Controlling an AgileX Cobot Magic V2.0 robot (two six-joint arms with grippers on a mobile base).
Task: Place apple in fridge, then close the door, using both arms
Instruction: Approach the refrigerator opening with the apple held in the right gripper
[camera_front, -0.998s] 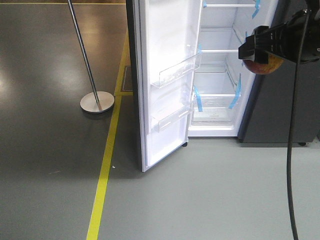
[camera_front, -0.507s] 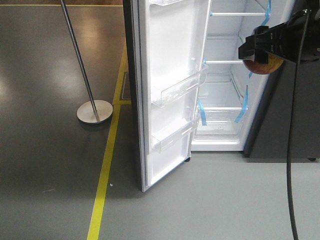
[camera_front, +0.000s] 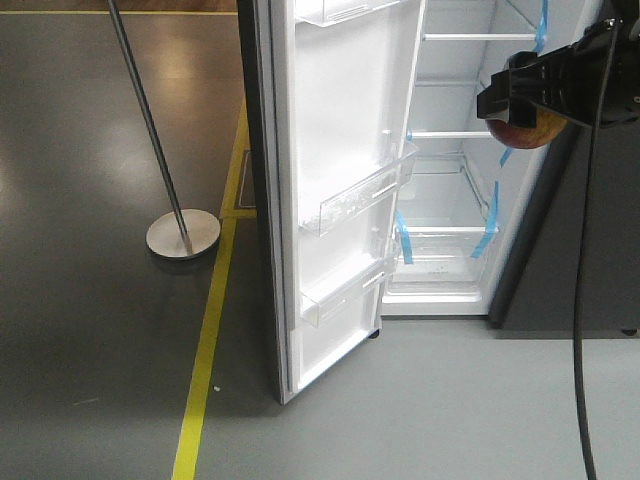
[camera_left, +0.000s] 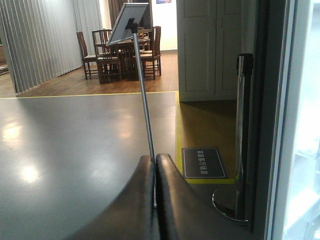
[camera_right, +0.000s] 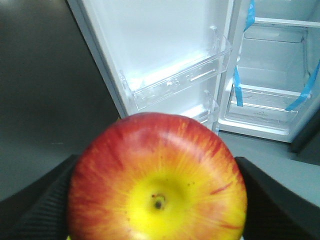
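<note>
Apple (camera_right: 157, 180) sits pinched in the right claw (camera_front: 530, 95), held up short of the shelves and not yet inside. Left claw (camera_left: 155, 200) is pressed flat together, empty. Beyond, the open door (camera_front: 340, 150) and fridge (camera_front: 450, 85) have loomed nearer this past second, so the base seems to be closing in for the drop.

A sign stand (camera_front: 183, 235) rises beside a yellow floor line (camera_front: 205, 340).
</note>
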